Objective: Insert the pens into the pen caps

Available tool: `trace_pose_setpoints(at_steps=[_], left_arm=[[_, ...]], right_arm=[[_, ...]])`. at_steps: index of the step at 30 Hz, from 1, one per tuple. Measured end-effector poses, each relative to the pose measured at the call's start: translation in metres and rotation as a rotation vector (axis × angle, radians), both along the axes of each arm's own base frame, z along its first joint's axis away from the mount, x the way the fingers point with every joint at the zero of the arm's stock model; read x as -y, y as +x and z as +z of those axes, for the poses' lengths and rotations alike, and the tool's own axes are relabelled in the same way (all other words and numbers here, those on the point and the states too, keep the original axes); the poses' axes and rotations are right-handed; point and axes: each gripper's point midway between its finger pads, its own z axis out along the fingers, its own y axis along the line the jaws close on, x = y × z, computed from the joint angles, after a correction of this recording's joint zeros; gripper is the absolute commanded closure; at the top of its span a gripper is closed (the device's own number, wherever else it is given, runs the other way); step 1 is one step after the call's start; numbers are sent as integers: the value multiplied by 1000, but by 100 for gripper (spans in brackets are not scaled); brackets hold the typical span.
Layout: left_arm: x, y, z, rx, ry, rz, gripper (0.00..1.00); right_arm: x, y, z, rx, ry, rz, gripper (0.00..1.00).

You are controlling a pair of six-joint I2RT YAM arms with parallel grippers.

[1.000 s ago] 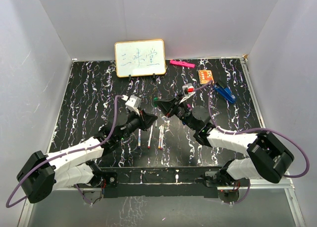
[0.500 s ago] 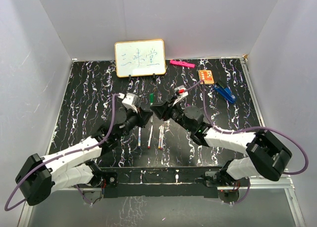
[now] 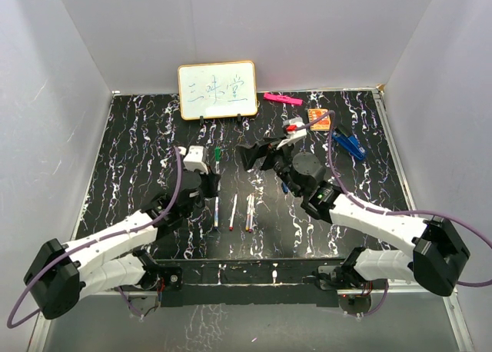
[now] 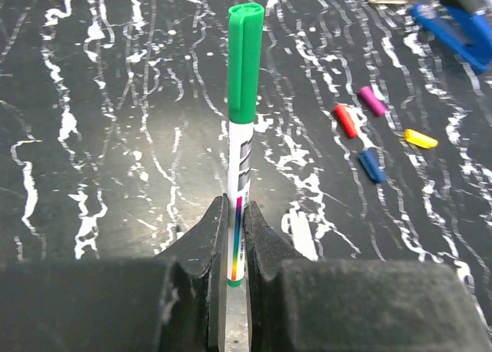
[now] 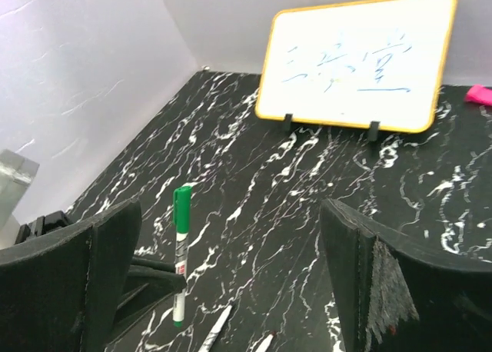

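One white pen (image 4: 240,179) with a green cap (image 4: 245,60) on its top end, standing straight up. Pinched low on the barrel by the left gripper (image 4: 234,229), jaws squeezed narrow around it. Held above the black marbled table (image 3: 138,137), a little in front of the whiteboard (image 3: 217,90).

Four more pens (image 3: 233,211) lying side by side on the table, close to the arms, with small coloured ends. Four loose caps flat on the table off to the right: a red cap (image 4: 345,120), a purple cap (image 4: 373,101), a yellow cap (image 4: 420,139) and a blue cap (image 4: 370,165), close together but not touching.

Right gripper (image 3: 250,154) spread wide, holding nothing, facing the capped pen from just beside it, with a gap between.

Lots of open table on the left side. White walls on three sides. Pink marker (image 3: 282,99), orange card (image 3: 319,119) and blue clip (image 3: 350,144) far back on the right, well apart from the pens.
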Motion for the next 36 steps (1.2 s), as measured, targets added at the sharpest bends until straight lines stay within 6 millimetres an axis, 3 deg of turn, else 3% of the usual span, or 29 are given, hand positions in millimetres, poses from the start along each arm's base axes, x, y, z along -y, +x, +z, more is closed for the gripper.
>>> trace_pose_setpoints(at_steps=[5, 9, 12, 16, 20, 26, 33, 36], left_arm=[[-19, 25, -11, -44, 102, 84, 100], [-52, 69, -18, -118, 103, 198, 100], [-70, 91, -31, -185, 123, 253, 100], [-70, 112, -57, -299, 164, 248, 100], [-69, 120, -83, -404, 186, 225, 100], [-75, 131, -113, -517, 200, 219, 96], [-74, 152, -129, -574, 229, 206, 91], [-73, 158, -132, -584, 241, 203, 83]], right_arm=[[21, 10, 4, 13, -14, -99, 2], [43, 20, -4, 2, -26, -192, 2], [62, 28, -12, -12, -28, -251, 2], [88, 43, -20, -50, -28, -336, 2], [107, 49, -35, -96, -66, -394, 2], [112, 47, -49, -137, -105, -409, 2], [121, 42, -48, -143, -96, -434, 2], [124, 40, -48, -145, -94, -437, 2]])
